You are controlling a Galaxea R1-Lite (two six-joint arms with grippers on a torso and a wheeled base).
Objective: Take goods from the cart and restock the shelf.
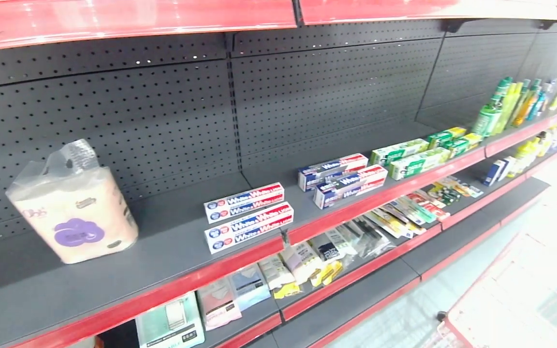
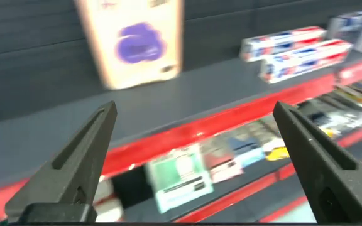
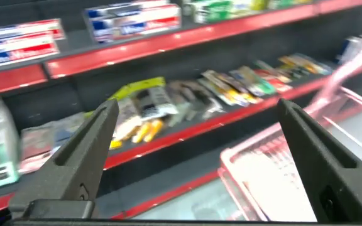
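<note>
My L claw [image 2: 193,110] spread wide, empty, facing shelf [image 1: 172,232]; tissue pack [image 1: 73,208] stands at 9 o'clock, leaving bare deck beside it for stock. My R claw [image 3: 198,105] wide, empty, aimed toward cart [image 1: 515,290] at 4 o'clock, prob. readied for next pick.

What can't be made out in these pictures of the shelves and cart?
- Cart: cut off by the head view's lower right corner; whether goods lie in it cannot be told.
- Bottles at the shelf's far right end: too small to tell what kind.
- Packets below: back parts hidden under that shelf.
- Tissue pack: top cut off in the left wrist view.
</note>
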